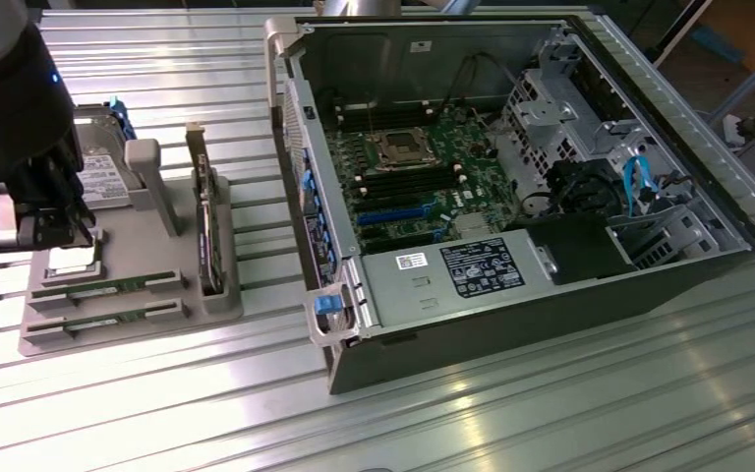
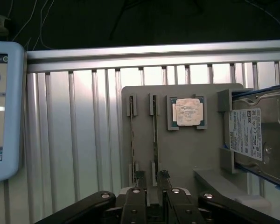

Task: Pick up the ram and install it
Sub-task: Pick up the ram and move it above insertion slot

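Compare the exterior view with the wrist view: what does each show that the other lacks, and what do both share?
Exterior view: the open computer case, its motherboard and an expansion card standing in the grey holder. Wrist view: a blue-edged screen. Shared: the holder, two ram sticks, the CPU chip, the hard drive and the gripper.

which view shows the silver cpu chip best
The wrist view: the cpu chip is seen square-on from above, unobstructed, in the grey tray. In the exterior view the chip is a small bright patch partly behind the end effector.
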Robot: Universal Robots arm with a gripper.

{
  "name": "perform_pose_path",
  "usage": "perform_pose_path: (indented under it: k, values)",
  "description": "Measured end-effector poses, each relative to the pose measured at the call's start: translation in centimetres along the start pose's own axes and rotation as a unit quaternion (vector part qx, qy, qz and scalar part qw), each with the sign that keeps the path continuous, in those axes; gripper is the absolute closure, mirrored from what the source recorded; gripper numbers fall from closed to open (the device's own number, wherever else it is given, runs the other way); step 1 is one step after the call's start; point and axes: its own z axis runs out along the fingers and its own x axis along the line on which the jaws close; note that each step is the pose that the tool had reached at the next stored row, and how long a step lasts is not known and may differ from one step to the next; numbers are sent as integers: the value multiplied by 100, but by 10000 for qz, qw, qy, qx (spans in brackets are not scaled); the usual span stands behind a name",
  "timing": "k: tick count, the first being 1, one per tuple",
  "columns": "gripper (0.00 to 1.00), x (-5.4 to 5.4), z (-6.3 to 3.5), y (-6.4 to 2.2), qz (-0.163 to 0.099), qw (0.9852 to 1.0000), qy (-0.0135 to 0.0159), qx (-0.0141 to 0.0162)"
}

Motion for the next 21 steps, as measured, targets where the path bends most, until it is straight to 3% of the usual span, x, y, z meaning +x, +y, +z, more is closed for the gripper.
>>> perform_pose_path:
  k: [3,11,21]
  values:
    - [76,37,5,-2,0,10000,-22,-1]
    - [76,147,46,-10,-1,10000,-40,-1]
    - [76,221,210,-19,0,10000,-48,-4]
